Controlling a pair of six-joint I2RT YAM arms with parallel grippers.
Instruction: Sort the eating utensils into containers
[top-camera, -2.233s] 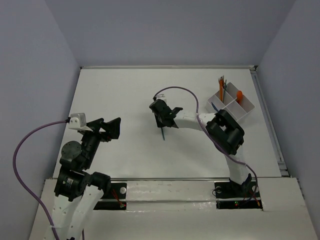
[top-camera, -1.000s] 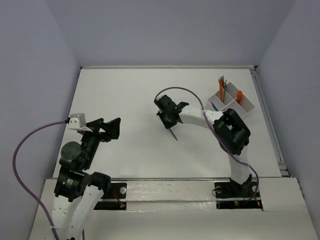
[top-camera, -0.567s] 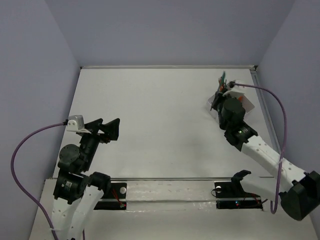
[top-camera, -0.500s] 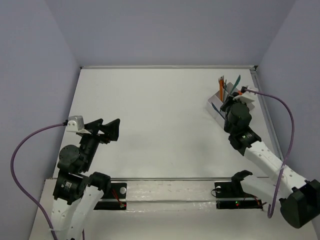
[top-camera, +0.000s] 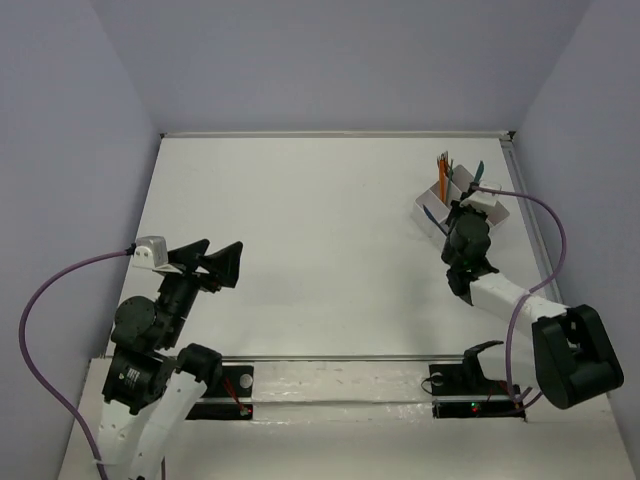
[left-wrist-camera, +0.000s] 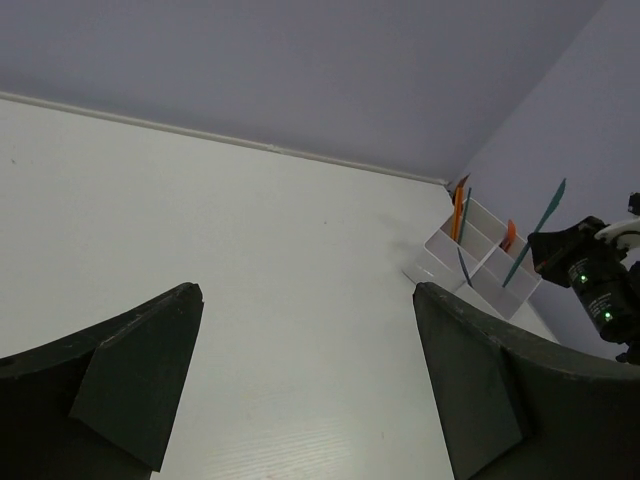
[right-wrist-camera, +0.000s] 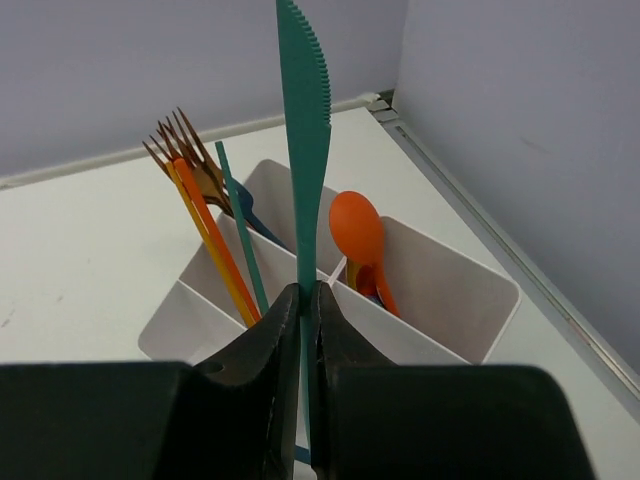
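My right gripper (right-wrist-camera: 309, 292) is shut on a dark teal knife (right-wrist-camera: 303, 140), held upright with the serrated tip up, just over the near side of the white four-compartment tray (right-wrist-camera: 455, 272). The tray shows at the far right of the top view (top-camera: 432, 204) and in the left wrist view (left-wrist-camera: 440, 250). Orange forks (right-wrist-camera: 200, 215) and a teal utensil lean in the far left compartment; an orange spoon (right-wrist-camera: 357, 232) stands in the right one. The knife also shows in the top view (top-camera: 477, 172). My left gripper (left-wrist-camera: 300, 385) is open and empty, raised at the near left.
The table's right edge has a metal rail (top-camera: 532, 230) right beside the tray. The back wall (top-camera: 330, 133) stands behind the tray. A purple cable (top-camera: 545, 250) loops off my right wrist toward the right.
My right gripper carried the teal knife from mid-table to the tray at the far right and now holds it over the tray. The left arm has barely moved.
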